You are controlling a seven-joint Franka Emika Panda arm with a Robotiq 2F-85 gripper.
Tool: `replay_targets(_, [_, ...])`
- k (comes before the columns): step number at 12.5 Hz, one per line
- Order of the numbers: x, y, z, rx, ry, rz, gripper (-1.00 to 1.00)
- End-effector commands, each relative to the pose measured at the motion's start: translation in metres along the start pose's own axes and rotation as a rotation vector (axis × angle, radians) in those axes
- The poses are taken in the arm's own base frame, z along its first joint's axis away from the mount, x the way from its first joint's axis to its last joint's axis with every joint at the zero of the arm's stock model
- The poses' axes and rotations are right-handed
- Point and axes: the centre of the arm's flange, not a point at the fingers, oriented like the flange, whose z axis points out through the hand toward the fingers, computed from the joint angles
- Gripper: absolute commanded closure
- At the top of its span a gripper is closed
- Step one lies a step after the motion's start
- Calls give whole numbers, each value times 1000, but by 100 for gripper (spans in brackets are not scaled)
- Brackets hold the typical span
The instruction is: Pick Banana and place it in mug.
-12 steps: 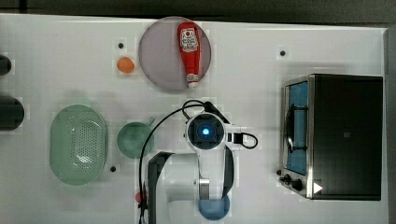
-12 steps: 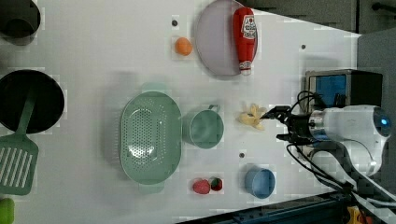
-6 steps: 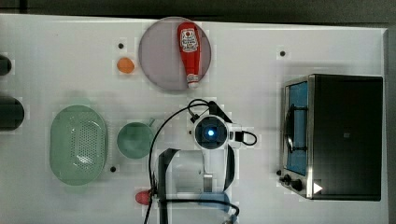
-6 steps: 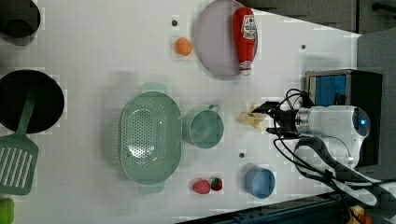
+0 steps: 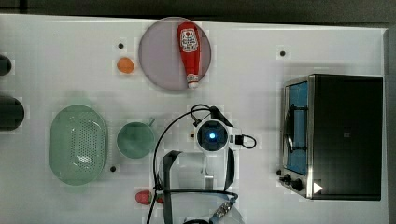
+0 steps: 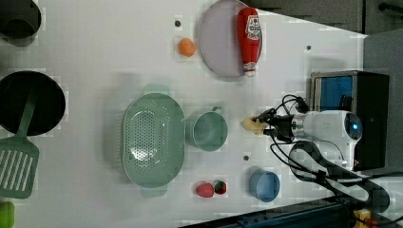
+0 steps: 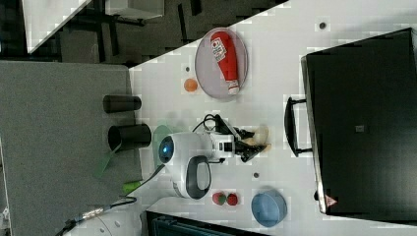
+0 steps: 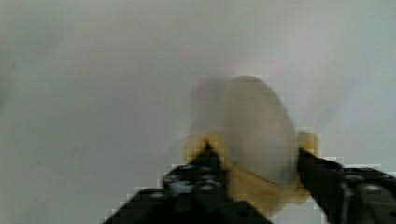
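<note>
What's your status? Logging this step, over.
Gripper fingers either side of banana, grip unconfirmed. Mug upright, empty, beside it. Path clear.

Banana (image 5: 192, 135) mostly hidden under wrist in top view. Blurred up close in wrist view; gripper (image 8: 254, 179) cut by edge.

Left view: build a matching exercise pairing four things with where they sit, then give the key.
Things:
1. banana
2. ketchup bottle
3. strawberries
4. mug

Places:
A. on the grey plate
B. beside the blue cup
C. between the end effector fingers
D. next to the green colander

Pairs: 1-C, 2-A, 3-B, 4-D
</note>
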Motion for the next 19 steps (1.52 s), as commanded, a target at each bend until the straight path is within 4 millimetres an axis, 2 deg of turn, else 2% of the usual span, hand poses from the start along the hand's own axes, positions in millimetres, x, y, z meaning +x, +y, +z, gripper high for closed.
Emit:
replay_targets(1, [1,-12,-21,47,25,-7,50])
replay_targets(3, [3,-13,-26,55,32,-6,53])
replay_targets(5, [8,-18,-53,97,70,-5,53])
replay_targets(8, [16,-25,-130,178,141,-2,53])
replay_targets(9, [14,-26,-176,196,157,-9,53])
replay_targets(13, [-9,-8,-282,90,76,-24,53])
replay_targets(14, [-20,-9,-311,60,58,-42,53])
replay_targets(16, [-57,-23,-353,-27,16,-89,53])
replay_targets(18, [-95,-52,-379,-37,29,-69,53])
replay_targets(19, [-114,-66,-382,-20,20,-37,53])
